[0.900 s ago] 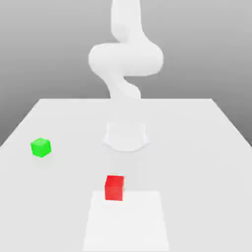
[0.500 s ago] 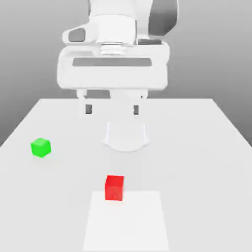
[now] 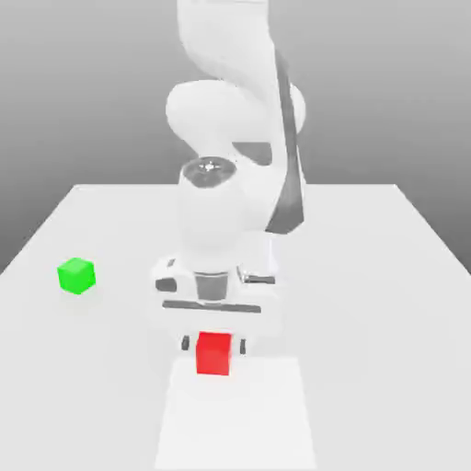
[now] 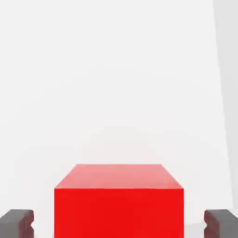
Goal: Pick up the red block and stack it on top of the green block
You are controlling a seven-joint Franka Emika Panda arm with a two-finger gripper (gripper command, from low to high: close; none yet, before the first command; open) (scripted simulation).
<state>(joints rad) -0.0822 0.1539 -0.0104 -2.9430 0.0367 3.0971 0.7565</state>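
The hand straddles the red block on the bench, fingers apart with gaps either side, gripping nothing. An uneven closing could push the block askew. The green block sits well apart, toward the exterior view's left.

red block: matte, smooth | green block: matte, smooth | table: white, smooth, matte
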